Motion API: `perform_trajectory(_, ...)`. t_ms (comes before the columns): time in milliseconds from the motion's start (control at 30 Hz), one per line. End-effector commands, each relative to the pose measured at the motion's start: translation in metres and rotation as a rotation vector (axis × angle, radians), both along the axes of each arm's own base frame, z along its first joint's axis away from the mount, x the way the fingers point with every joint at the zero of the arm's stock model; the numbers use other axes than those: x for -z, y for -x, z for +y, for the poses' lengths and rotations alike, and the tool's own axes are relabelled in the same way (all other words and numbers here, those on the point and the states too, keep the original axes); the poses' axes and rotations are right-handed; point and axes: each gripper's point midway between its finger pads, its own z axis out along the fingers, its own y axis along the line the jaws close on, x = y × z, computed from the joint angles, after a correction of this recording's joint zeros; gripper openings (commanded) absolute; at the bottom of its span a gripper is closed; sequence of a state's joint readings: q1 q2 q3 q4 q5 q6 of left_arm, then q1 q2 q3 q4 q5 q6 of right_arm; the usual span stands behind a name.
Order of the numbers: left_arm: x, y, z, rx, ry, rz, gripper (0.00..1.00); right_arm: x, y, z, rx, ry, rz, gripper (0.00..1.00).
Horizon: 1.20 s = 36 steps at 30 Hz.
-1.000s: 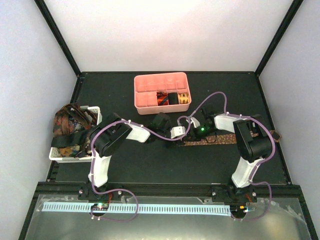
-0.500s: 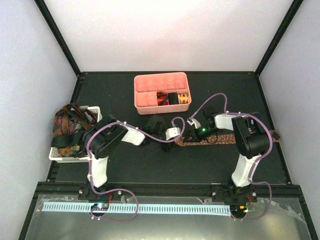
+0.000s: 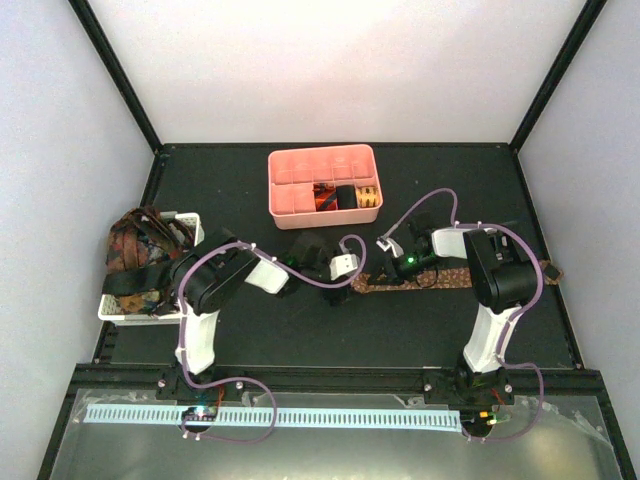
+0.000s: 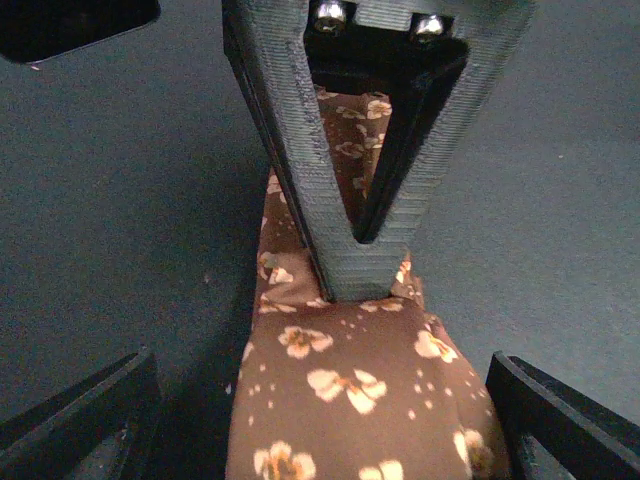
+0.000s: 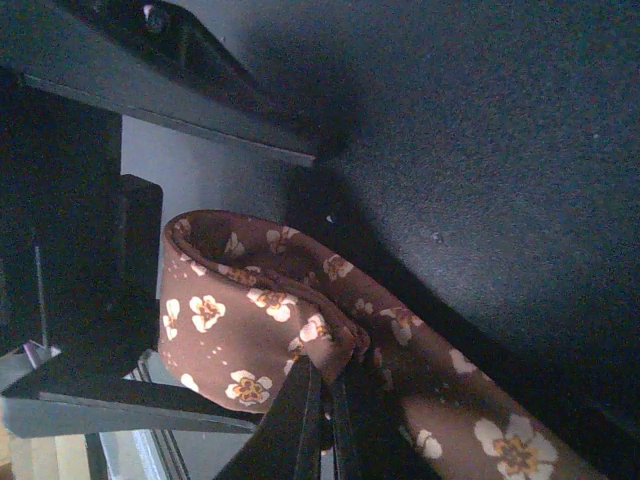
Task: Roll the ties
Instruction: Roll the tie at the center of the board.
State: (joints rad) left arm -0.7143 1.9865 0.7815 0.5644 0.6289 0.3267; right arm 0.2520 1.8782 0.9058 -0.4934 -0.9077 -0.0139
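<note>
left gripper [image 4: 320, 385]: released, jaws spread wide, one finger [image 4: 85, 415] out to each side of the brown tie [image 4: 350, 390], neither seen touching the cloth
right gripper [image 5: 322, 425]: clenched on the brown tie, tips pressed together with a fold of cloth pinched between; from the left wrist, a dark wedge pointing down onto the cloth straight ahead of the left jaws
gap between grippers: small, tip facing tip over the same end of the tie
brown tie: small flower print; one end curled over into a loose loop just beside the right tips and between the left fingers; remainder lying flat, running back under the right wrist and arm
table [image 3: 250, 320]: dark surface directly beneath both grippers and the tie
pink tray [image 3: 295, 202]: beyond both grippers, well apart, toward the back wall
rolled ties [image 3: 345, 197]: in the tray's row nearest the grippers, red-orange, black and gold side by side
white basket [image 3: 135, 315]: far off to the left of the left gripper, past its arm, at the table's edge
heap of ties [image 3: 140, 245]: piled in the basket and rising above its rim, unrolled, colours tangled together
</note>
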Motion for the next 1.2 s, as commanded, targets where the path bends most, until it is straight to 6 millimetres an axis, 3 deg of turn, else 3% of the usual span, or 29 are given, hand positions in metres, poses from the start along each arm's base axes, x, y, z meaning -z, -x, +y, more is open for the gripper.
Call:
perform_trajectory(0,0.014,0.002,-0.011,0.041,-0.060,-0.045,0.92,0.003,0.003,-0.003,-0.006,0.014,-0.009,0.02)
perform_trajectory(100,0.027,0.005,-0.014,0.048,-0.107,-0.060,0.91,-0.003,0.004,-0.001,-0.008,-0.008,-0.015,0.02)
perform_trajectory(167,0.033,0.006,-0.014,0.054,-0.128,-0.049,0.85,-0.008,0.005,0.000,-0.010,-0.025,-0.022,0.02)
perform_trajectory(467,0.042,0.010,-0.004,0.072,-0.219,-0.040,0.43,-0.035,0.005,0.007,-0.014,-0.095,-0.045,0.02)
perform_trajectory(633,0.040,0.016,0.001,0.084,-0.226,-0.040,0.34,-0.025,0.007,0.002,-0.017,-0.053,-0.037,0.02)
perform_trajectory(767,0.038,0.017,0.001,0.087,-0.220,-0.037,0.26,-0.005,0.007,-0.006,-0.017,0.022,-0.023,0.02)
perform_trajectory(833,0.034,0.015,0.000,0.079,-0.211,-0.040,0.30,0.005,0.008,-0.010,-0.016,0.057,-0.016,0.02)
perform_trajectory(1000,0.015,0.014,0.002,0.047,-0.123,-0.055,0.55,0.021,0.011,-0.016,-0.016,0.113,-0.001,0.02)
perform_trajectory(1167,0.007,0.019,0.006,0.019,-0.065,-0.027,0.59,0.027,0.010,-0.019,-0.007,0.133,0.010,0.02)
